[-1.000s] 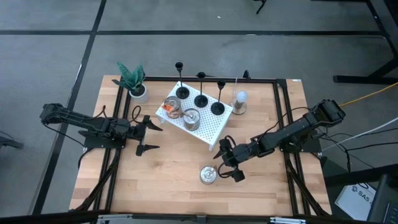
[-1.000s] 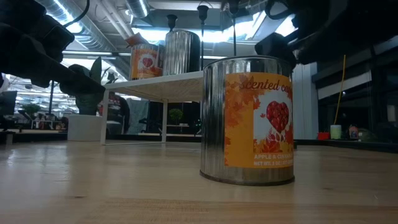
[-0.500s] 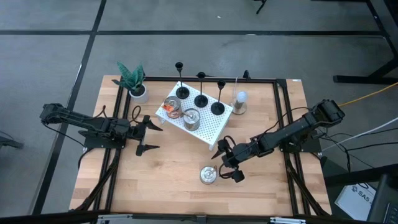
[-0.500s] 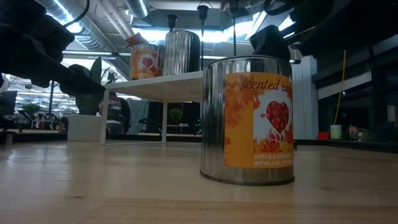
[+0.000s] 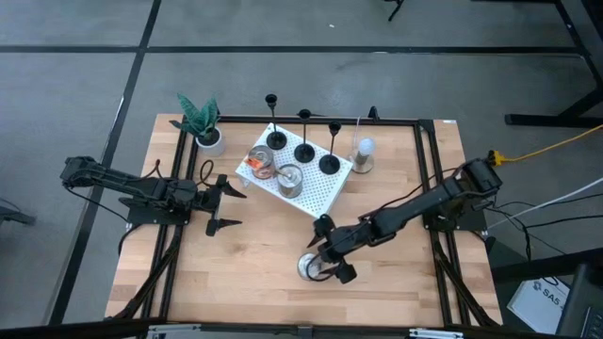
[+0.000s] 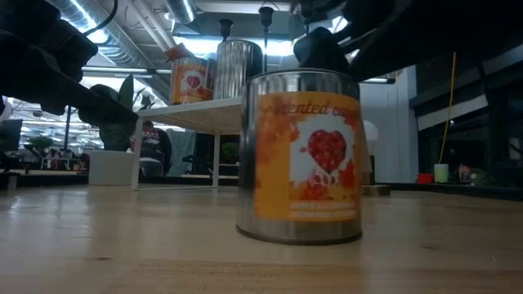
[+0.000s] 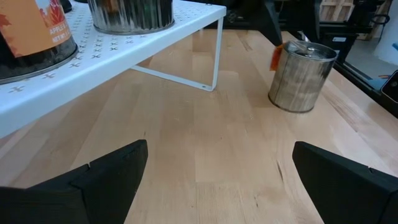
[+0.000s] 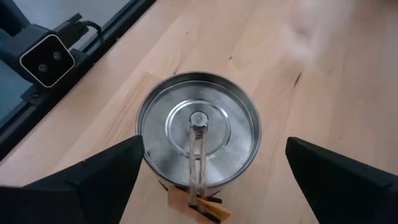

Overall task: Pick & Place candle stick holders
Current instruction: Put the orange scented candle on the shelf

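Straddling scented candle tin [image 5: 313, 266], right gripper [image 5: 325, 261] jaws apart: closing off-centre risks tipping or sliding it

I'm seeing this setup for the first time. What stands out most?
The right gripper, fingers spread wide, hangs over a silver candle tin near the table's front edge. Behind it, a white perforated shelf carries three black candle stick holders and two more tins. The left gripper waits open beside the shelf.
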You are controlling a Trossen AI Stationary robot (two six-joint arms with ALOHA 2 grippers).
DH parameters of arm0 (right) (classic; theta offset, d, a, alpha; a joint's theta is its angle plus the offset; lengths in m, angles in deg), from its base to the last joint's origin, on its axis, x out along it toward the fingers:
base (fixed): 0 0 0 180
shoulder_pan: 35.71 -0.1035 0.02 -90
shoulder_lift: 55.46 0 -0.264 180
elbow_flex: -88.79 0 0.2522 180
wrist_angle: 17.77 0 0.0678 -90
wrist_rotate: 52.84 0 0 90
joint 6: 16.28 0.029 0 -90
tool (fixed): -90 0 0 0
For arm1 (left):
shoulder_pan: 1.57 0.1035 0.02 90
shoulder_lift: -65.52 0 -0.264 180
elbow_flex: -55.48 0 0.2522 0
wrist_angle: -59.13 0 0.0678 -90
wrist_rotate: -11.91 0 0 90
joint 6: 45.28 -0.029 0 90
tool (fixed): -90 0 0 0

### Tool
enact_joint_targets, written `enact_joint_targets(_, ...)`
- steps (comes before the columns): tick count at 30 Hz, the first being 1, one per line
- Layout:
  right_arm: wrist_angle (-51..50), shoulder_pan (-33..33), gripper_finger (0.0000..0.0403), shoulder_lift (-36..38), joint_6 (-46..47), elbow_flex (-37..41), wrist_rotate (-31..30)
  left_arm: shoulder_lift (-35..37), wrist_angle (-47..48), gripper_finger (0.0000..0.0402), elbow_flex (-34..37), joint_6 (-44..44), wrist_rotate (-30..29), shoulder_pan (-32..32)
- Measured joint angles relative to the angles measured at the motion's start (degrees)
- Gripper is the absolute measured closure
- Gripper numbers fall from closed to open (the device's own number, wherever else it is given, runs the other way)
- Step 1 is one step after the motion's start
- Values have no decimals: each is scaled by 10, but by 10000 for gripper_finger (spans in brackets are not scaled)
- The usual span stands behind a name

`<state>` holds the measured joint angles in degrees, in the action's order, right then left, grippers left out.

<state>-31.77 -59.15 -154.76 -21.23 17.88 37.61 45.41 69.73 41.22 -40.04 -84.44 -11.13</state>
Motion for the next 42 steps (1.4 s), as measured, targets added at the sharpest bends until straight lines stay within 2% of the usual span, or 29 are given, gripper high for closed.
enact_joint_targets(5, -43, 0, 4, -20, 0, -38, 0, 0, 0, 1, 0, 0, 0, 0)
enact_joint_targets(11, -76, 0, 4, -33, -1, -35, 10, 0, 0, 1, 0, 0, 0, 0)
enact_joint_targets(31, -18, 0, 3, -33, -20, -39, 21, 0, 0, 2, 0, 0, 0, 0)
enact_joint_targets(42, 42, 0, 3, -74, -31, -39, 22, 0, 0, 2, 0, 0, 0, 0)
